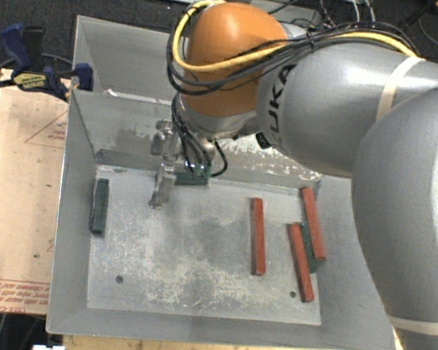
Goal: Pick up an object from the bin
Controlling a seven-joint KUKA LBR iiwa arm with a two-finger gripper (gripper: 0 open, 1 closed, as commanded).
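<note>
Gripper (173, 184) low at the back-left of the scuffed grey metal bin (185, 284); open or closed, cannot tell. Short dark green block (194, 178) touching it, grip unclear. Flat dark green bar (99, 206) lies left. Three slim red-orange bars (257, 236) right, one crossing another green bar (311, 257). Arm reads "KUKA" (279, 97).

The arm (391, 131) is a thick, rounded shell of silver-grey metal, with black KUKA lettering (279, 97) near the wrist. A glossy orange cover (227, 44) caps the wrist — yellow and black cables (211, 71) loop round it. Below sits the small grey metal tool (163, 190), trailing thin black wires.
</note>
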